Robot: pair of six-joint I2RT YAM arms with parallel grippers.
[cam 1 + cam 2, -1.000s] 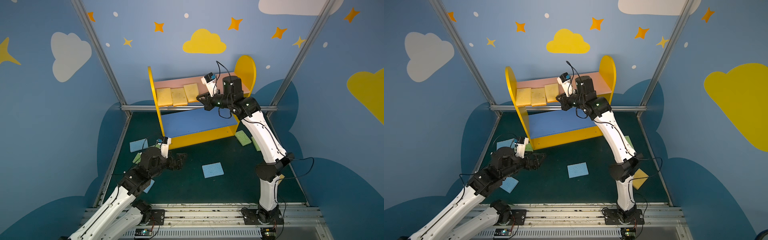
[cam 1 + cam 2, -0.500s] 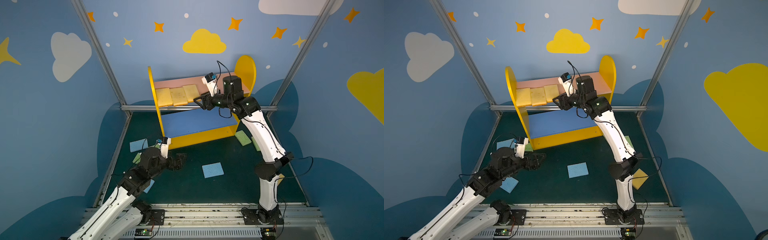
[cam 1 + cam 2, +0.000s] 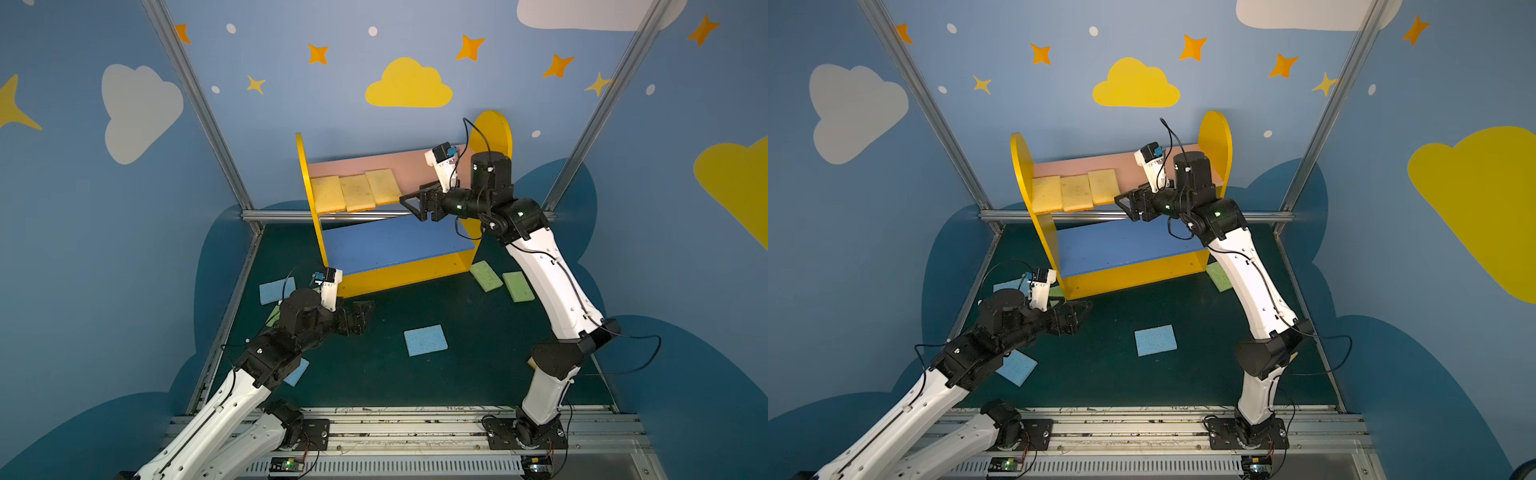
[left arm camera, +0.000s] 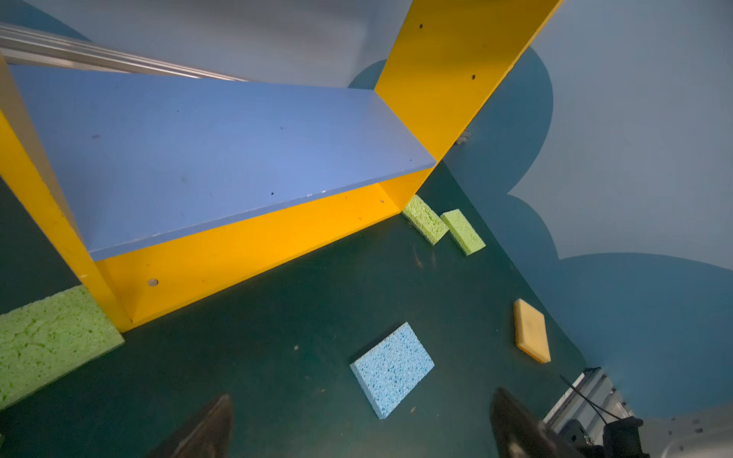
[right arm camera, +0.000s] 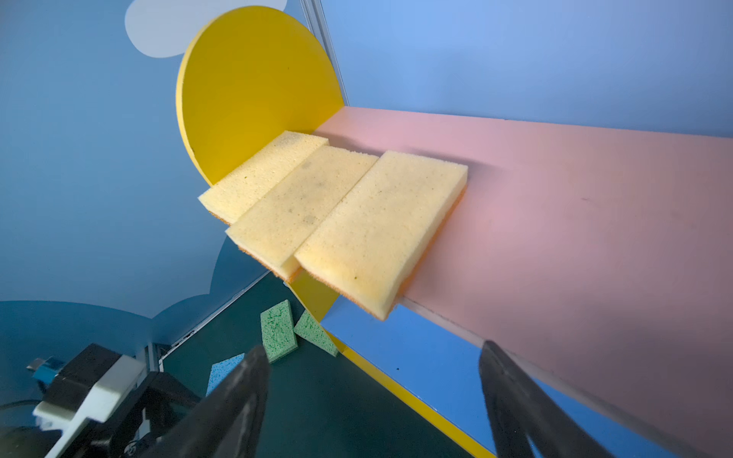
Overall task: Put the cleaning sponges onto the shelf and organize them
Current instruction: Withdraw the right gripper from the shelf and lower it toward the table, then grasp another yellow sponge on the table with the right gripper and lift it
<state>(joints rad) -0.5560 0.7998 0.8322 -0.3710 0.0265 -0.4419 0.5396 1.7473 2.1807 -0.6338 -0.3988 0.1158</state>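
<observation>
Left gripper (image 3: 368, 311) spread wide, empty, well above floor in front of shelf (image 3: 492, 137). Three yellow sponges (image 3: 357, 193) side by side at left end of pink board (image 3: 415, 166), long axes front-to-back, fronts overhanging. Right gripper (image 3: 411, 208) parted, empty, just beside them. On floor (image 3: 478, 365): three blue sponges (image 3: 426, 340), four green sponges (image 3: 486, 276), one yellow sponge (image 4: 531, 331).

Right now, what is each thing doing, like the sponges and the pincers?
Three yellow sponges: lying side by side on the pink board, poking over its front edge.
Blue board: bare.
Right pincer: open, empty.
Left pincer: open, empty.
Blue sponge: flat on the floor.
Two green sponges: flat on the floor by the shelf.
</observation>
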